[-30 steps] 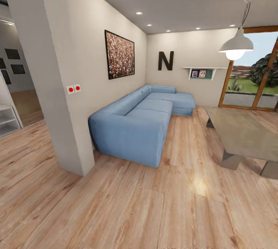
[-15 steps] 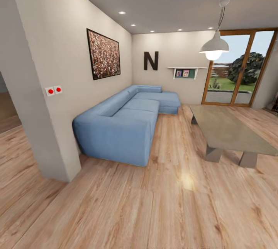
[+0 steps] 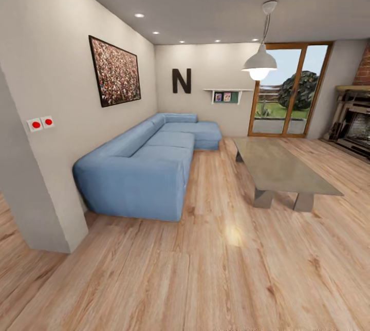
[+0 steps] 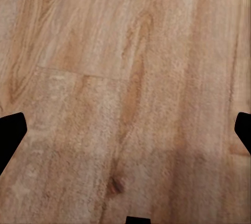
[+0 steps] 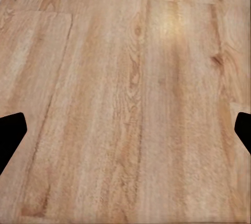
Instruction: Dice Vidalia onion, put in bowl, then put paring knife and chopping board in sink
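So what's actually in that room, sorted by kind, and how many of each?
Sofas: 1, the blue sofa
Tables: 1, the low grey table
Hanging lamps: 1, the white pendant lamp
Wall pictures: 1, the framed picture
Wall letters: 1, the black N
Total: 5

Sofa (image 3: 146,171) along left wall (image 3: 56,79), table (image 3: 280,169) to its right, glass doors (image 3: 288,89) behind table
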`<state>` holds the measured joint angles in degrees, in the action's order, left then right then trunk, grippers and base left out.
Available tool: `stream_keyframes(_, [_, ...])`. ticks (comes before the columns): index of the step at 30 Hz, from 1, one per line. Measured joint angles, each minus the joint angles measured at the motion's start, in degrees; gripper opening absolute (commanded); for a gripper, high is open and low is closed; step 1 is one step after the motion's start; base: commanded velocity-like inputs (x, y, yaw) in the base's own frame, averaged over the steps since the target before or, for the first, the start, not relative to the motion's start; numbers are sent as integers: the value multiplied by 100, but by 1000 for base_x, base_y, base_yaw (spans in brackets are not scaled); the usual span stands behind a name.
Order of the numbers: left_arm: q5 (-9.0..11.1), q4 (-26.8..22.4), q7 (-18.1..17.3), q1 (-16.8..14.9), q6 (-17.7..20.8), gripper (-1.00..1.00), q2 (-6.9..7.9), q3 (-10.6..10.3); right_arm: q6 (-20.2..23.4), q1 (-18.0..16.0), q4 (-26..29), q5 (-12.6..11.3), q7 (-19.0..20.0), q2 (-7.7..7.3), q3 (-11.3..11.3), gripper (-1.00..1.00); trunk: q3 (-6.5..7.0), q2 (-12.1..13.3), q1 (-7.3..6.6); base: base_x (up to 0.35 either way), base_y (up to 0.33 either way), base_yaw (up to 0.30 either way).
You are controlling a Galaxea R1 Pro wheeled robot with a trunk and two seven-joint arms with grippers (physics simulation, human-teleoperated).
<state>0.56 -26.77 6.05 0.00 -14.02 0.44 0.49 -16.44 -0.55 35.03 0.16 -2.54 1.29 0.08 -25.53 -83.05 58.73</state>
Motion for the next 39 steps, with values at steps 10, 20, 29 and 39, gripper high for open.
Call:
stream_keyframes(10, [0,-1,-1,0,0,100,0,0,0,1,0,0,0,-4,-3,100,0,0,0,0,0,-242])
stream_keyframes(20, [0,-1,0,0,0,100,1,-4,0,0,0,0,0,-16,-3,100,0,0,0,0,0,-242])
stream_keyframes(29, [-3,-1,0,0,0,100,1,-4,0,-1,0,0,0,-21,0,100,0,0,0,0,0,-242])
stream_keyframes(39, [-3,-9,1,0,0,100,1,4,0,-1,0,0,0,-24,0,100,0,0,0,0,0,-242])
